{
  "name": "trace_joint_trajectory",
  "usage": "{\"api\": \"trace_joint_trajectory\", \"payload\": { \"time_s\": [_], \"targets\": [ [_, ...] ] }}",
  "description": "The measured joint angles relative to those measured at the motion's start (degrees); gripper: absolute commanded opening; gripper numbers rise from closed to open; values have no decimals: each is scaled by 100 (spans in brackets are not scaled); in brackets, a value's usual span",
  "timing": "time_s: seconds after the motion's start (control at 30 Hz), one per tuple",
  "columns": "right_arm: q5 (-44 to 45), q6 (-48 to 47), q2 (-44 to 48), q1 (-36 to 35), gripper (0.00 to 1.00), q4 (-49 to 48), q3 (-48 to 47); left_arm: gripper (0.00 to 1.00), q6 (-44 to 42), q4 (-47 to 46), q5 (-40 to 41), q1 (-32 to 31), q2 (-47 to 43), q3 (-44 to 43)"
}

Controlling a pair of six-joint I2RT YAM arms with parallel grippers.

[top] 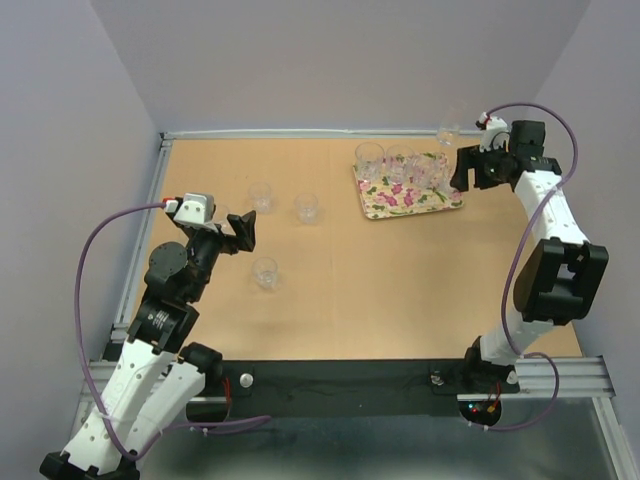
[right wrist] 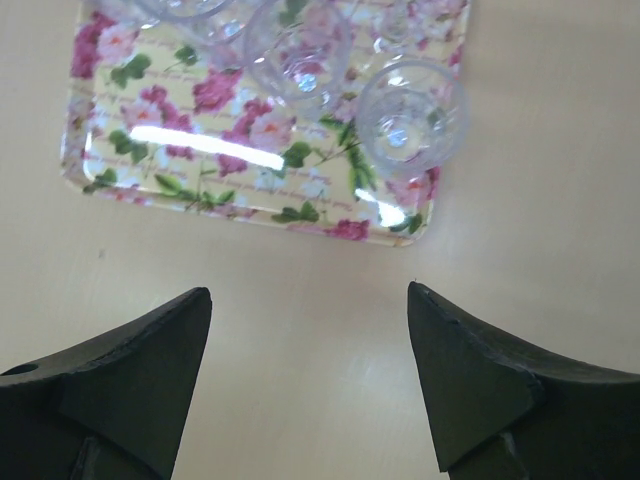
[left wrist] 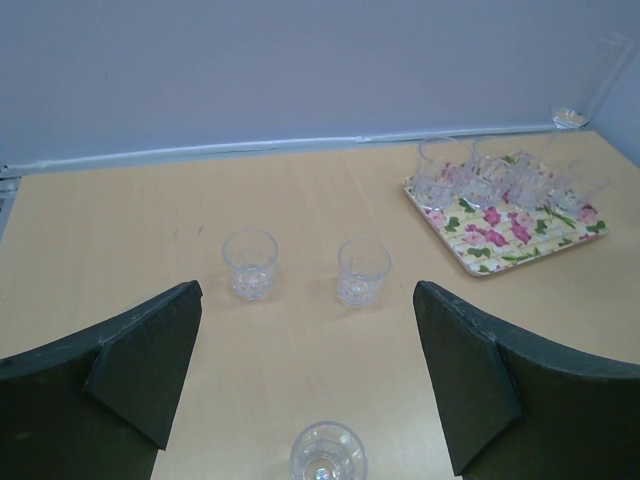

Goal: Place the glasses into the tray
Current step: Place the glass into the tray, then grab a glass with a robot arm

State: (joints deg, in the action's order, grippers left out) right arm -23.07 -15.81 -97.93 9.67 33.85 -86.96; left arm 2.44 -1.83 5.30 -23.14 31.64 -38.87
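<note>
The glasses [top: 398, 160] already delivered stand upright, mouths up, crowded along the far half of the tray [top: 410, 203]. They are clear and overlapping, so an exact count is not possible. One of them sits at the tray's near right corner. The tray lies flat on the table [top: 400, 290], its long axis running left to right across the top view with a slight skew, and the near strip of flowers is still bare. Another glass [top: 447, 132] stands off the tray, just beyond its far right corner. Four loose glasses [top: 307, 207] wait well to the left of the tray, all upright. The right pincer [right wrist: 308, 295] hangs just off the tray's near right corner, jaws apart and nothing between them — released. The left pincer [left wrist: 308, 295] is spread wide and empty too, far left of the tray, with two of the loose glasses ahead of it and another just below its fingers. This looks like the pause between one set-down and the next fetch. The likely next move is for the left pincer to drop around that closest glass, close gently on its wall, keep it upright and carry it to the bare strip without knocking the glasses already there.
</note>
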Motion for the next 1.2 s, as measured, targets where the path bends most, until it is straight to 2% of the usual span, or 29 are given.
{"api": "trace_joint_trajectory", "payload": {
  "time_s": [0.3,0.43,0.6,0.77,0.9,1.2],
  "targets": [
    [-1016,-520,1340,-2,84,28,1650,99,0,2,85,0,17,2],
    [-1316,-584,1996,-2,84,0,2079,99,17,4,103,0,81,0],
    [-1681,-579,2806,0,85,-280,2647,99,122,52,87,0,175,0],
    [-2020,-522,3517,9,86,-828,3600,99,498,361,-94,0,334,-105],
    [-2190,-496,3687,13,86,-1010,4004,99,920,688,-341,0,505,-297],
    [-2306,-378,3696,44,86,-1244,4030,98,1926,1545,-612,0,977,-616]
  ]
}}
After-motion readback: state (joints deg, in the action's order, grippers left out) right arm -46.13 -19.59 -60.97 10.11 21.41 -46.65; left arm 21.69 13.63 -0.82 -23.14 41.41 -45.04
